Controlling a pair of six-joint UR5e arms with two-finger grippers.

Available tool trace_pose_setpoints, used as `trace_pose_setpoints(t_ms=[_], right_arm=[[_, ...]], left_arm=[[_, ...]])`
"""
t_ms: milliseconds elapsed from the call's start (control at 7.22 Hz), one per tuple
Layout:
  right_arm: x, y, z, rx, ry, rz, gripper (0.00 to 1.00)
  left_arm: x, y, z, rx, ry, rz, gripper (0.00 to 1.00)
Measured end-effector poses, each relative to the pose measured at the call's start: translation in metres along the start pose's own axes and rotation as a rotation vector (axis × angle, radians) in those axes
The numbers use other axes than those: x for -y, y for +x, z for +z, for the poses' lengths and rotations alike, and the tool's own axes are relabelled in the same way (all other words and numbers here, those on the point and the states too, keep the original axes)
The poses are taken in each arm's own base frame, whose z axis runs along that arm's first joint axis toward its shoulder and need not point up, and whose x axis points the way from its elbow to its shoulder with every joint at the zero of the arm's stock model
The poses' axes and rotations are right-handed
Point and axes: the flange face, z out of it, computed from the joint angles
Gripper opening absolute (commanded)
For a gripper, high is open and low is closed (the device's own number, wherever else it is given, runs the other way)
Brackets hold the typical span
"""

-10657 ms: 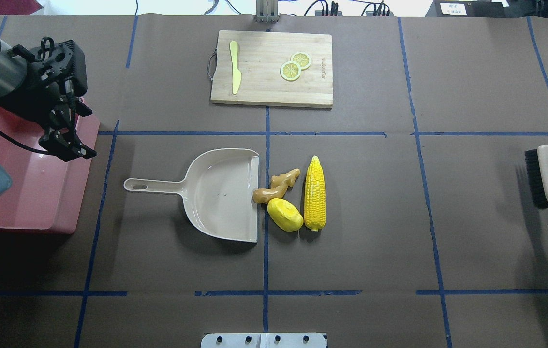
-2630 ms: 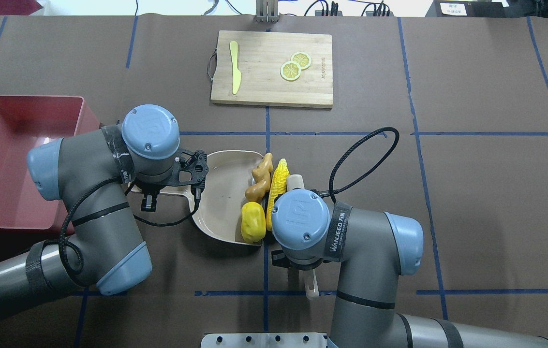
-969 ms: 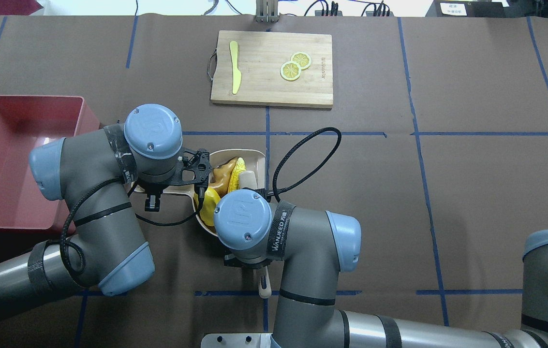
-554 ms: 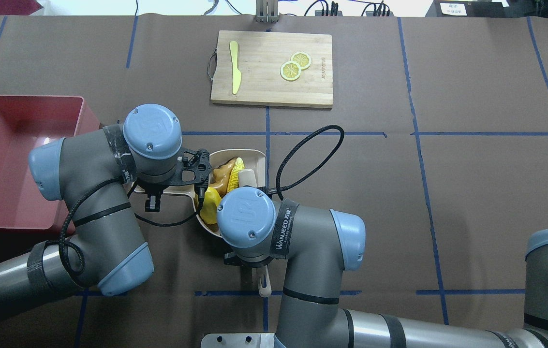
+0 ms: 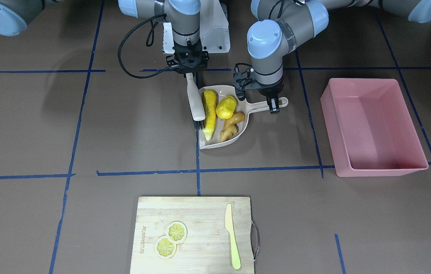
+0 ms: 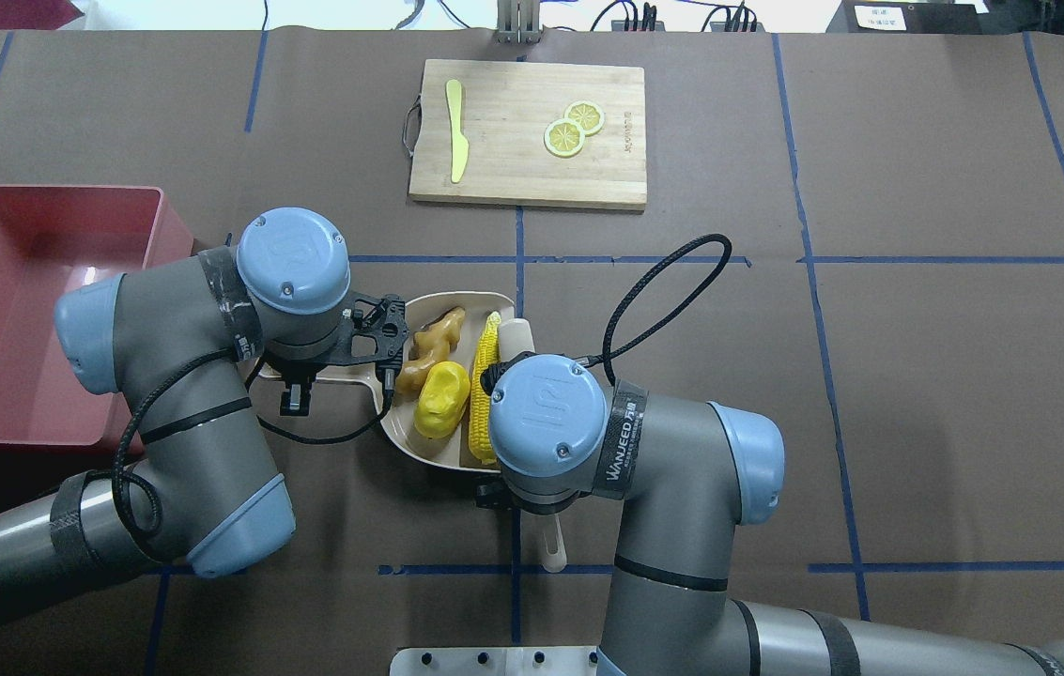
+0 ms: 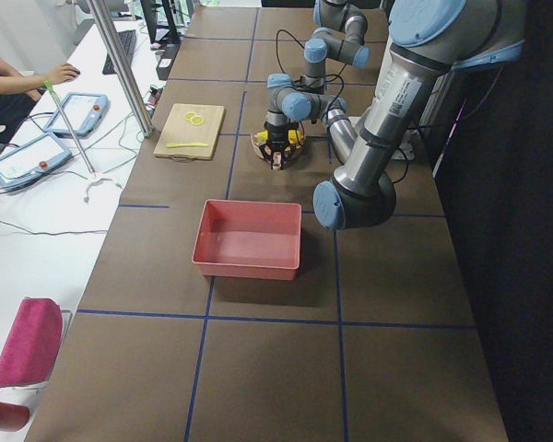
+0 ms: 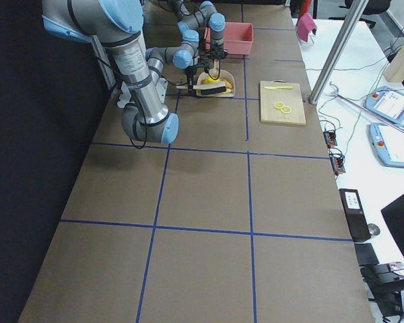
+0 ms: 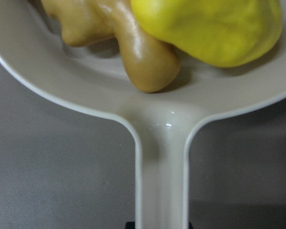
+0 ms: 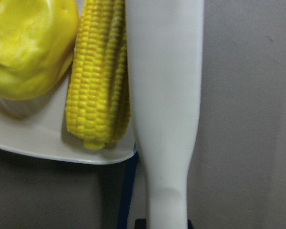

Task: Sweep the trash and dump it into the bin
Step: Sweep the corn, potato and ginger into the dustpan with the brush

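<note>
Bin [image 5: 384, 170] is sitting empty, well apart from the dustpan [image 5: 256, 107] on the robot's left side, so the whole load is still needing a carry across open table. Left gripper [image 5: 272, 102] is clamping the dustpan's handle only. With all the weight out at the far end, the pan is likely sagging or twisting in the jaws once it lifts (judgement, not seen).

Right gripper [image 5: 189, 72] is closed around the brush [image 5: 194, 102], which is lying along the pan's open lip and touching the corn [image 5: 209, 114]. Biggest risk: the corn is resting right at that lip, so it is probably rolling out onto the table if the brush pulls off before the pan tips back. Potato [image 5: 226, 107] and ginger [image 5: 232, 125] are sitting deeper, near the handle neck. They are safer, though a mouth-down tilt is sending them out too. Dumping short of the bin rim is the other miss.

Versus 0.6 s ago: the right arm is now further back toward its own side and the brush is out at the lip instead of deep inside the pan. The corn is lying stretched along the lip, and potato and ginger are touching each other. Versus the earliest frame, all three are now in the pan, not beside it.
</note>
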Motion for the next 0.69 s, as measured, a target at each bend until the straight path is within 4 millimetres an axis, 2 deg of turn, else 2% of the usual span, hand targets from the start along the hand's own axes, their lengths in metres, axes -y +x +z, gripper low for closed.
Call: trace_pose_setpoints(t_ms=[415, 692], right_arm=[[0.001, -0.003, -0.004, 0.006, 0.006, -0.002, 0.0], [0.002, -0.005, -0.009, 0.015, 0.012, -0.002, 0.0]], left_arm=[[-0.006, -0.001, 0.029, -0.001, 0.108, 0.023, 0.01], [-0.006, -0.002, 0.036, -0.022, 0.155, 0.03, 0.01]])
